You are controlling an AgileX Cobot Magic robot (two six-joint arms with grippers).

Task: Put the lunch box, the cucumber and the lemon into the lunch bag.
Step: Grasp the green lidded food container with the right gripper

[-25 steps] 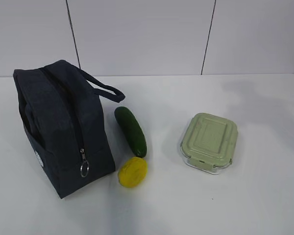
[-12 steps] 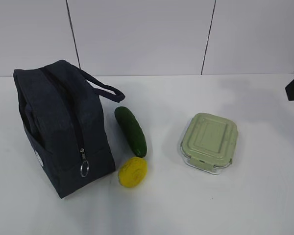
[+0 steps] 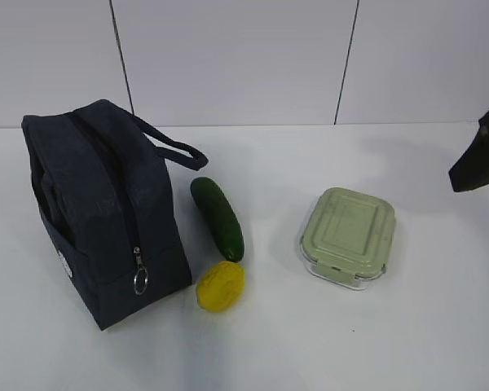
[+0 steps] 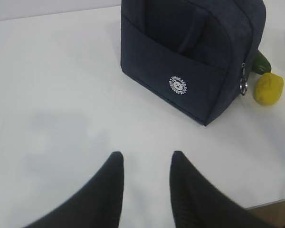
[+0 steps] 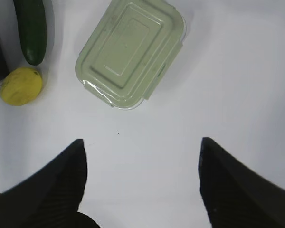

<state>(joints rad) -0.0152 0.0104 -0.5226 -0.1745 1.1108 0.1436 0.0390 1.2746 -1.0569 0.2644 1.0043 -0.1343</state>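
Observation:
The navy lunch bag [image 3: 98, 208] stands at the left of the white table, zipper shut, its ring pull [image 3: 140, 280] hanging at the near end; it also shows in the left wrist view [image 4: 190, 57]. The dark green cucumber [image 3: 218, 217] lies right of the bag, the yellow lemon [image 3: 220, 286] just in front of it. The lunch box [image 3: 347, 235] with its pale green lid sits right of centre. My right gripper [image 5: 141, 147] is open and empty above bare table, short of the lunch box [image 5: 131, 50]; it enters the exterior view at the right edge [image 3: 478, 159]. My left gripper [image 4: 146, 159] is open and empty, left of the bag.
A white panelled wall [image 3: 244, 57] stands behind the table. The table's near edge [image 4: 270, 204] shows at the lower right of the left wrist view. The cucumber [image 5: 31, 31] and the lemon [image 5: 21, 86] lie left of the lunch box in the right wrist view.
My right arm has come further into the exterior view from the right edge, toward the lunch box. The bag, cucumber, lemon and lunch box have not moved.

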